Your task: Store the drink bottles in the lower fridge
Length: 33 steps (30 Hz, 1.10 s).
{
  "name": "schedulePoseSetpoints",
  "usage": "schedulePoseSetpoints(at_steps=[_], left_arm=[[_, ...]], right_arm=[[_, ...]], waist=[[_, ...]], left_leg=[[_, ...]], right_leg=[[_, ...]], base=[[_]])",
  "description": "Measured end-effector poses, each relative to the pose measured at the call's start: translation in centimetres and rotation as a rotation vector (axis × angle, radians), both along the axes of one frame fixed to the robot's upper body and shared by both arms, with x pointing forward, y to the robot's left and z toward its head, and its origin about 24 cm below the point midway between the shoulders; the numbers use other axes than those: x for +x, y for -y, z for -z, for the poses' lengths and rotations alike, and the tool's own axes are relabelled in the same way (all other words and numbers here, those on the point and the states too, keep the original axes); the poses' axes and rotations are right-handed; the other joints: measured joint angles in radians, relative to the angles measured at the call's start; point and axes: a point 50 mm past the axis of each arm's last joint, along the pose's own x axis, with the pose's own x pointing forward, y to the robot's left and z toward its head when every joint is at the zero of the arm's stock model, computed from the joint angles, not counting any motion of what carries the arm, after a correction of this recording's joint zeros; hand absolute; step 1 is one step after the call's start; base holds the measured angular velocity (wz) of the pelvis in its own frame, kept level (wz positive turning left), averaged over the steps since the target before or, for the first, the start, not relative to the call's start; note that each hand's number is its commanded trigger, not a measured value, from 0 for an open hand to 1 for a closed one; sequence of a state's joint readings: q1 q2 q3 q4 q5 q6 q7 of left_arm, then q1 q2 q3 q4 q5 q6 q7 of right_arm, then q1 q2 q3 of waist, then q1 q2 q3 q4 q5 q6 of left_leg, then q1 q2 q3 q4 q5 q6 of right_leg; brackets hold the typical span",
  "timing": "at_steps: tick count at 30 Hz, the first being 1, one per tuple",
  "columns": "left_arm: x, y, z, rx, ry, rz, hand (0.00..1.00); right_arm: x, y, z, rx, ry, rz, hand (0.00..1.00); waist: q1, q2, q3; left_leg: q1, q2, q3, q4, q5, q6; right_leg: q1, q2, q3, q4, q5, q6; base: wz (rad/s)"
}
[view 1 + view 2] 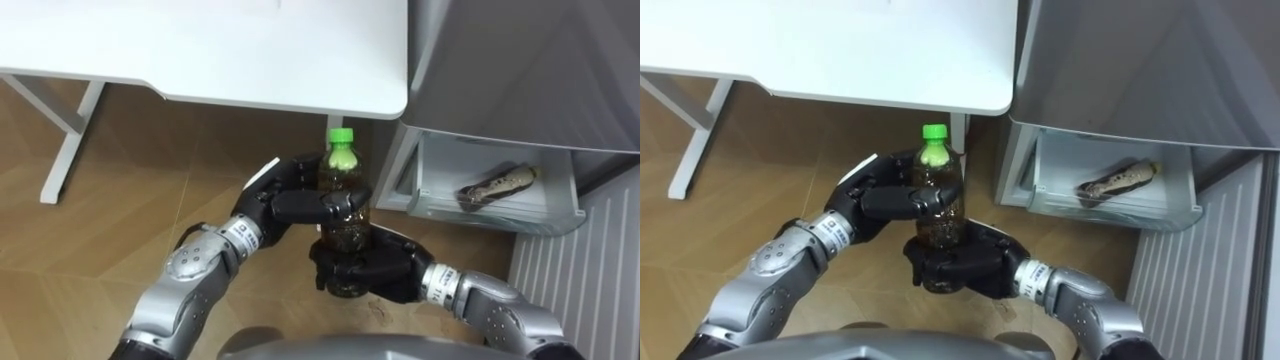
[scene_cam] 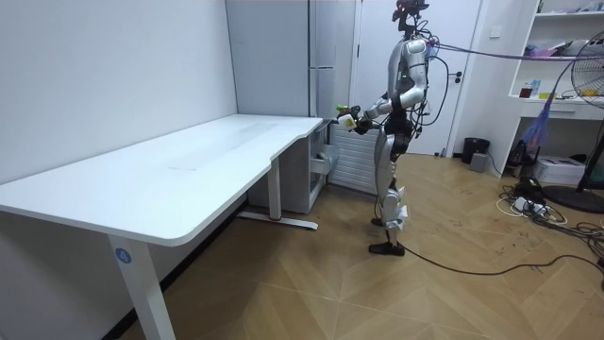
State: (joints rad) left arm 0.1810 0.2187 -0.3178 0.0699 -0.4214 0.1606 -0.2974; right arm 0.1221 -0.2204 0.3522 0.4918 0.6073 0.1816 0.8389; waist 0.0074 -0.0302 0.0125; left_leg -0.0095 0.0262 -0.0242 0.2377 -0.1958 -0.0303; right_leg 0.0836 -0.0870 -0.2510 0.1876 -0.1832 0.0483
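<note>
A drink bottle (image 1: 344, 205) with a green cap and dark liquid is held upright in front of my chest, above the wooden floor. My left hand (image 1: 283, 203) is curled round its upper body, thumb across the front. My right hand (image 1: 368, 268) grips its lower body from the right. In the room view I stand to the right of the desk's end and the fridge, with the bottle (image 2: 350, 118) held out before me. The lower fridge drawer (image 1: 500, 200) is pulled open to my right, with a long wrapped item (image 1: 496, 186) lying in it.
A white desk (image 1: 250, 60) fills the upper left, its leg (image 1: 70, 140) on the floor at the left. The grey fridge body (image 1: 520, 70) rises at the upper right. A ribbed white panel (image 1: 570, 290) stands at the lower right.
</note>
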Motion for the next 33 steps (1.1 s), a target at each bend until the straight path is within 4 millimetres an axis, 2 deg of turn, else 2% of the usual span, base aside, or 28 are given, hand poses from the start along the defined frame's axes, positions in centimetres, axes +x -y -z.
schedulePoseSetpoints(at_steps=[15,26,29,33], left_arm=[[0.0,0.0,-0.1,-0.002,0.007,0.002,0.00],[0.2,-0.1,-0.3,0.009,0.022,-0.007,0.00],[0.4,-0.2,-0.9,0.014,0.052,-0.016,0.00],[1.5,-0.1,-3.5,-0.013,0.189,-0.043,0.00]], right_arm=[[0.0,0.4,0.0,0.004,-0.004,0.013,1.00],[0.2,0.3,-0.1,-0.001,-0.001,0.018,1.00],[0.2,0.3,-0.1,-0.001,0.002,0.018,1.00],[0.0,0.4,0.0,-0.005,-0.005,0.019,1.00]], waist=[[0.000,-0.003,-0.0003],[0.002,-0.010,0.0025],[0.002,-0.015,0.0025],[0.017,-0.021,0.0017]], left_leg=[[0.001,0.000,0.000,0.001,0.000,0.000],[-0.008,0.000,0.001,-0.002,0.000,0.000],[-0.008,0.000,0.001,0.000,0.000,0.000],[-0.003,0.001,0.003,0.000,0.000,0.000]], right_leg=[[0.001,0.000,0.001,0.000,0.000,0.000],[-0.002,0.000,0.001,0.000,0.000,0.000],[-0.002,0.000,0.000,0.000,0.000,0.000],[-0.004,0.000,0.001,-0.001,0.000,0.000]], base=[[0.00],[0.00],[0.00],[0.00]])
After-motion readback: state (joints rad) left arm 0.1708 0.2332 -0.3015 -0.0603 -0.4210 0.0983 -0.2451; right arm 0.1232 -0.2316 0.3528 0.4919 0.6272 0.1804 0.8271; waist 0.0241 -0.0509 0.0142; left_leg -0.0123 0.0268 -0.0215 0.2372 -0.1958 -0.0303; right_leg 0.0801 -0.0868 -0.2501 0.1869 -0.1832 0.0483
